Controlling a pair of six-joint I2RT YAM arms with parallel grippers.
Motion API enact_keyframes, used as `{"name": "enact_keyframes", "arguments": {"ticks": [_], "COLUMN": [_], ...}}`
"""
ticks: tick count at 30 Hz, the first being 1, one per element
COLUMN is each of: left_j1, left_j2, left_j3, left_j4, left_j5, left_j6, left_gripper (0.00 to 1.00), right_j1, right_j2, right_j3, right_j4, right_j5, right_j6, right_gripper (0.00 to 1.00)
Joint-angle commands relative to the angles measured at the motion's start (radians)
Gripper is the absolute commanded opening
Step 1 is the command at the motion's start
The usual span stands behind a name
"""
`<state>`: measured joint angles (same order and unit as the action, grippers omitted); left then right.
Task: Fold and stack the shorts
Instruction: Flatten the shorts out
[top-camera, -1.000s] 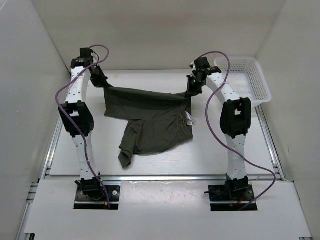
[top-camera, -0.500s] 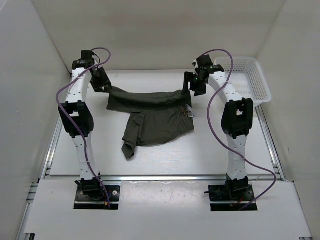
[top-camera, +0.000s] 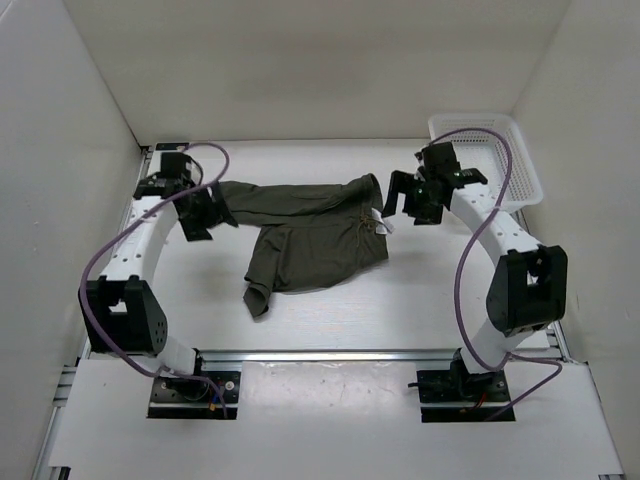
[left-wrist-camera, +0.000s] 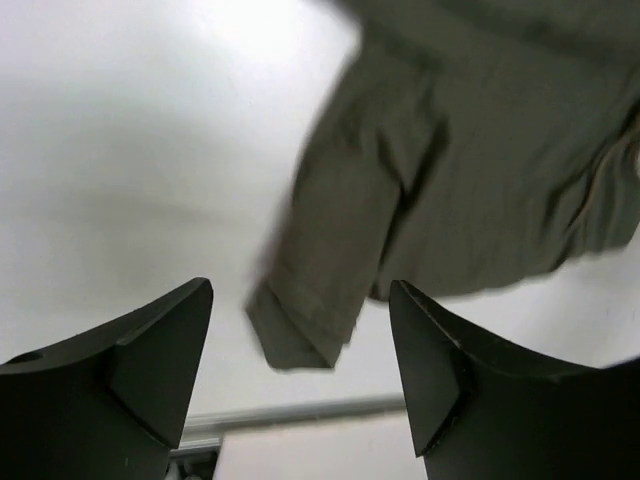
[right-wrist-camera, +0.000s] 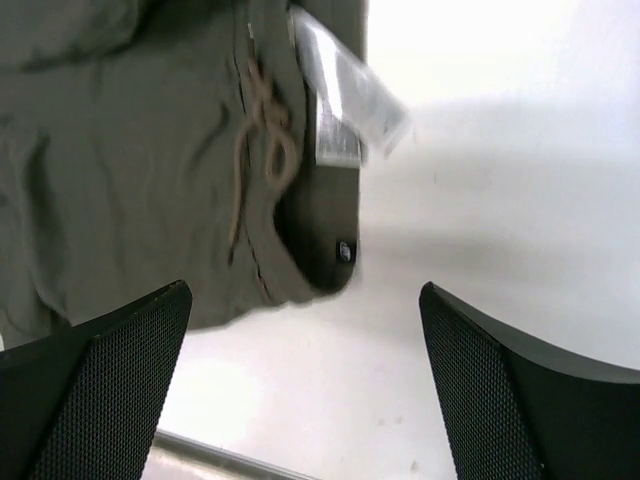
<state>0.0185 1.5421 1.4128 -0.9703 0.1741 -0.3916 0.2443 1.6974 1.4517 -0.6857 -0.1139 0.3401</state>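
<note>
The shorts (top-camera: 310, 235) lie rumpled on the white bench (top-camera: 420, 300), near its middle and between the two hands. In the top view one leg runs out flat toward 9 o'clock and ends just beside the left hand (top-camera: 212, 210). The other leg trails toward 7 o'clock, its hem turned over on itself. The waistband end sits at 3 o'clock, with a white label (top-camera: 378, 222) at its edge, near the right hand (top-camera: 398, 198).

The left hand is spread wide. In its wrist view both dark fingers (left-wrist-camera: 150, 370) stand well apart with nothing between them, and the folded hem of the shorts lies on the bench beyond the tips, toward 12 o'clock.

The right hand is also spread, its mesh-textured fingers (right-wrist-camera: 500, 390) apart and holding nothing. From this hand the shorts lie toward 11 o'clock. A tan drawstring (right-wrist-camera: 262, 130) curls over the cloth, and the white label sticks out past the waistband edge.

A white plastic basket (top-camera: 495, 150) stands at 1 o'clock on the bench, behind the right arm and apart from the shorts.
</note>
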Motion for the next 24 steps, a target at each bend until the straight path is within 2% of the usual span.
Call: {"name": "enact_keyframes", "arguments": {"ticks": [1, 2, 3, 6, 9, 13, 14, 15, 16, 17, 19, 20, 22, 23, 24], "left_j1": [-0.081, -0.092, -0.101, -0.129, -0.138, -0.138, -0.138, -0.138, -0.138, -0.129, -0.129, -0.117, -0.092, -0.077, -0.04], "left_j2": [0.019, 0.019, 0.019, 0.075, 0.119, 0.165, 0.176, 0.191, 0.191, 0.202, 0.191, 0.191, 0.15, 0.138, 0.127], "left_j3": [-0.187, -0.246, -0.271, -0.31, -0.31, -0.299, -0.29, -0.29, -0.29, -0.29, -0.281, -0.281, -0.272, -0.261, -0.241], "left_j4": [0.105, 0.134, 0.151, 0.188, 0.199, 0.209, 0.209, 0.209, 0.209, 0.209, 0.209, 0.209, 0.209, 0.193, 0.179], "left_j5": [0.131, 0.14, 0.149, 0.15, 0.15, 0.15, 0.15, 0.15, 0.15, 0.159, 0.168, 0.168, 0.168, 0.168, 0.15], "left_j6": [-0.038, -0.049, -0.059, -0.059, -0.059, -0.047, -0.047, -0.047, -0.047, -0.047, -0.047, -0.047, -0.047, -0.047, -0.038], "left_gripper": [0.84, 0.9, 0.92, 0.92, 0.85, 0.64, 0.43, 0.26, 0.14, 0.1, 0.1, 0.1, 0.1, 0.1, 0.1], "right_j1": [0.001, 0.001, 0.001, 0.001, 0.001, 0.001, 0.001, 0.001, 0.01, 0.021, 0.03, 0.03, 0.039, 0.039, 0.039], "right_j2": [-0.054, -0.064, -0.077, -0.077, -0.039, 0.036, 0.054, 0.073, 0.105, 0.119, 0.143, 0.143, 0.143, 0.133, 0.114], "right_j3": [-0.149, -0.18, -0.207, -0.293, -0.327, -0.327, -0.327, -0.327, -0.305, -0.295, -0.286, -0.275, -0.265, -0.264, -0.264], "right_j4": [0.044, 0.069, 0.08, 0.144, 0.213, 0.27, 0.281, 0.281, 0.281, 0.281, 0.29, 0.29, 0.29, 0.278, 0.262], "right_j5": [-0.068, -0.093, -0.114, -0.217, -0.271, -0.29, -0.29, -0.299, -0.309, -0.31, -0.299, -0.29, -0.28, -0.271, -0.248], "right_j6": [0.043, 0.059, 0.071, 0.12, 0.17, 0.195, 0.195, 0.207, 0.208, 0.208, 0.217, 0.229, 0.229, 0.229, 0.229], "right_gripper": [0.98, 0.98, 0.98, 0.97, 0.97, 0.93, 0.92, 0.9, 0.88, 0.81, 0.67, 0.46, 0.21, 0.02, 0.0]}}
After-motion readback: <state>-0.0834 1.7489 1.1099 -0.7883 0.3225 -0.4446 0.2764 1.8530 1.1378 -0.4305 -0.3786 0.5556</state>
